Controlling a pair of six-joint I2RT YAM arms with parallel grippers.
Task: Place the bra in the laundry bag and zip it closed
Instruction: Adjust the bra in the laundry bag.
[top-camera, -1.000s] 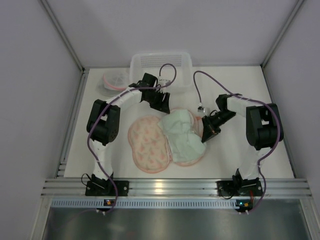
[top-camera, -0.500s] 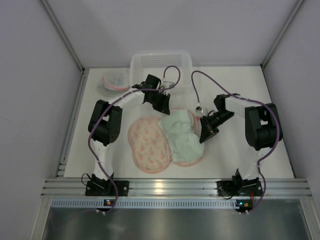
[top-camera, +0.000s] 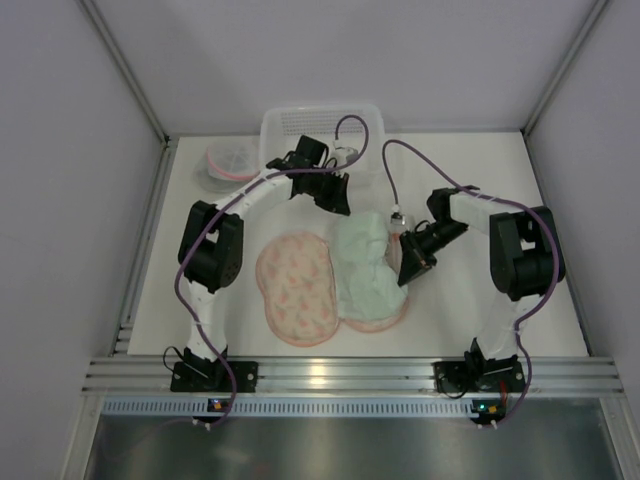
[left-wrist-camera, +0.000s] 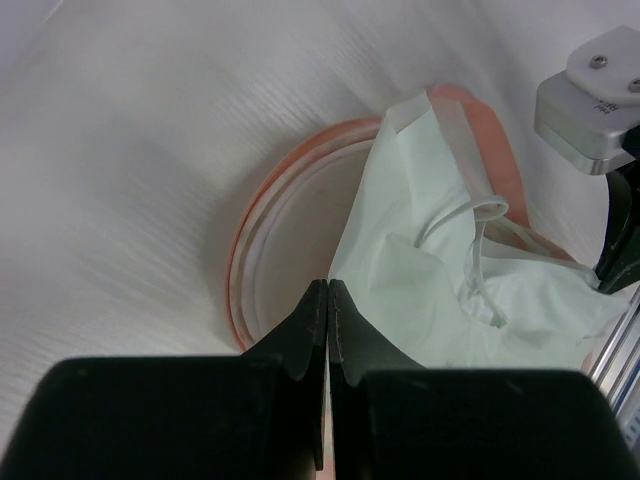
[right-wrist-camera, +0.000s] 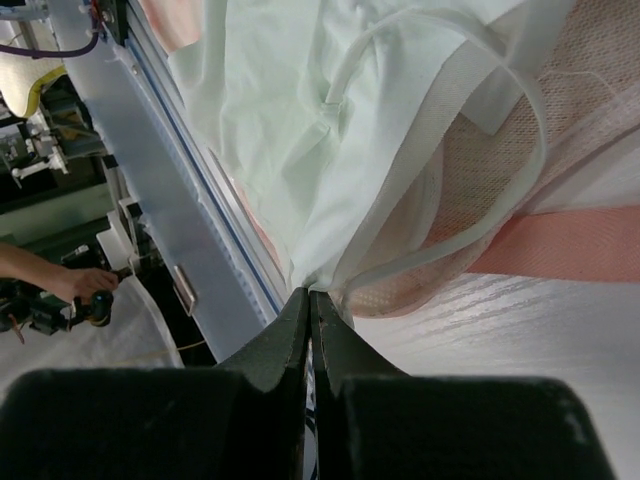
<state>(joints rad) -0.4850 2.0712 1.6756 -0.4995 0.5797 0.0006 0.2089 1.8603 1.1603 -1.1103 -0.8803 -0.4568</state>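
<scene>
1. Left claw (top-camera: 338, 200) had shifted away from its base and toward the right arm since the earlier frame. The bra (top-camera: 362, 268) had bunched over with it, baring more of the laundry bag (top-camera: 295, 285) half.
2. Left claw's fingers were pressed together with no gap in the left wrist view. The bra's pale green edge met the tips, so it looked pinched on that fabric.
3. Ahead of the left claw, the bra lay crumpled to the right, with a thin strap (left-wrist-camera: 480, 215) looping on top. The bag's pink rim curved off to the claw's left.
4. Right claw (top-camera: 405, 268) was also closed tight. Its tips nipped the end of the bra's fabric, and the bag's mesh edge lay behind it.
5. Beyond the right claw's tips, the bra was spread over the mesh and pink binding of the bag, not enclosed.
6. Bag lay opened flat on the white surface (top-camera: 480, 300). One patterned half sat on the left claw's base side and the other lay under the bra, between the two claws.
7. Clear plastic basket (top-camera: 320, 122) stood just behind the left claw. A small pink-rimmed mesh item (top-camera: 228, 160) sat off to that claw's outer side.
8. Zip state could not be told.
</scene>
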